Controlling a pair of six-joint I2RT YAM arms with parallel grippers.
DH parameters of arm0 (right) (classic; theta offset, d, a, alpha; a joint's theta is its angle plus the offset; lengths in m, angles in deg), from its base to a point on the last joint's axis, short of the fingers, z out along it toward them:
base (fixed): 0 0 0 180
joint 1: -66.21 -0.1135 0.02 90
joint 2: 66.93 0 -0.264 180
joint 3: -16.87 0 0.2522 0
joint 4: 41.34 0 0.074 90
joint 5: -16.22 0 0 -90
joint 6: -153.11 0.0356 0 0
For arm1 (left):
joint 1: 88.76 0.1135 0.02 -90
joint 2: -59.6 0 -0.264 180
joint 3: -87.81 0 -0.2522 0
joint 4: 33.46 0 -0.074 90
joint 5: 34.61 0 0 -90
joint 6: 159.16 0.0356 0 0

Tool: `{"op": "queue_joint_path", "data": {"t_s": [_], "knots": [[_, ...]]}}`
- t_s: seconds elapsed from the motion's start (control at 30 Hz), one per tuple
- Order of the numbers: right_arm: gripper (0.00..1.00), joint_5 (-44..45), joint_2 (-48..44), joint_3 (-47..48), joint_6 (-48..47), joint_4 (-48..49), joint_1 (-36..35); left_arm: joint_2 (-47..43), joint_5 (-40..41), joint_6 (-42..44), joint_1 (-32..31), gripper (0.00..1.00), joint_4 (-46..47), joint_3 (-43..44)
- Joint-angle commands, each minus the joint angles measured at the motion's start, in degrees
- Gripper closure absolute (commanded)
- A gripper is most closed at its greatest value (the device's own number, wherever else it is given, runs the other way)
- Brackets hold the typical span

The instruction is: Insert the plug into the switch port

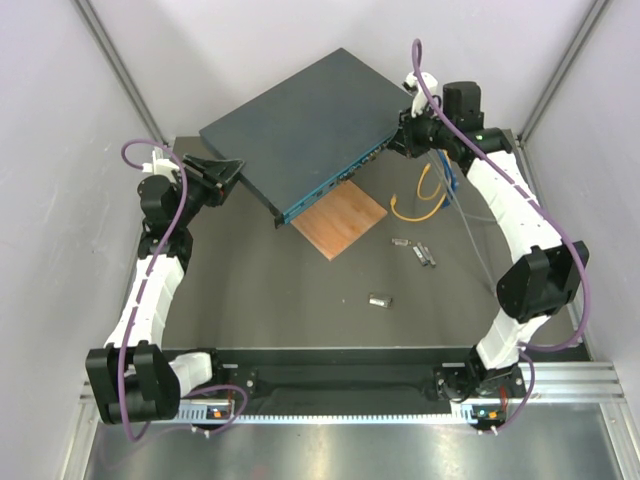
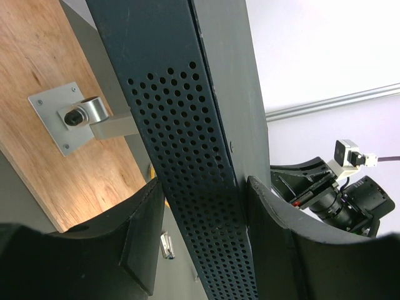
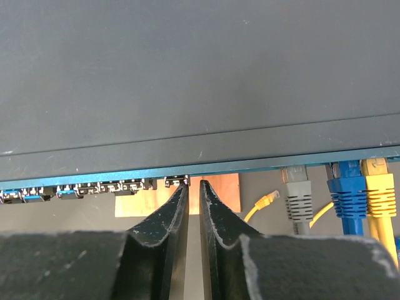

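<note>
The switch (image 1: 300, 120), a flat dark blue-grey box with a teal front face (image 1: 335, 180), hangs tilted above the table. My left gripper (image 1: 225, 175) is shut on its left side edge; in the left wrist view the fingers (image 2: 203, 184) straddle the perforated side wall (image 2: 187, 125). My right gripper (image 1: 405, 130) is at the switch's right front corner. In the right wrist view its jaws (image 3: 194, 183) are almost together, empty, with the tips just under the teal port row (image 3: 94, 186). A loose yellow plug (image 3: 267, 200) lies on the table below. Grey (image 3: 298, 197), blue (image 3: 348, 194) and yellow (image 3: 379, 194) plugs sit in ports at the right.
A thin brown wooden square (image 1: 340, 218) lies under the switch's front corner and shows in the right wrist view (image 3: 219, 187). A yellow cable loop (image 1: 420, 208) and small loose connectors (image 1: 428, 254) (image 1: 378, 299) lie on the dark mat. A metal bracket (image 2: 72, 115) sits against wood in the left wrist view.
</note>
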Motion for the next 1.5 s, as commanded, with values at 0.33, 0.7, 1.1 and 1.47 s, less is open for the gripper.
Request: {"op": "queue_joint_path", "data": {"t_s": [0.33, 0.7, 1.1, 1.47], "knots": [[0.88, 0.17, -2.4, -4.47, 0.76, 19.27, -4.66, 1.99, -1.78, 5.59, -1.2, 1.0, 2.89, 1.33], [0.66, -5.09, -10.48, -9.39, -9.59, 1.71, 2.01, 0.75, -0.03, 7.53, -1.2, 0.86, 2.28, 2.03], [0.62, -5.53, -12.61, -12.13, -19.07, -11.73, 3.77, 1.72, -1.61, 9.63, -1.2, 0.78, 2.19, 4.23], [0.34, -4.13, -22.88, -32.06, -40.8, -24.58, 2.81, 1.72, -3.01, 10.78, -1.11, 0.38, 2.45, 8.18]]}}
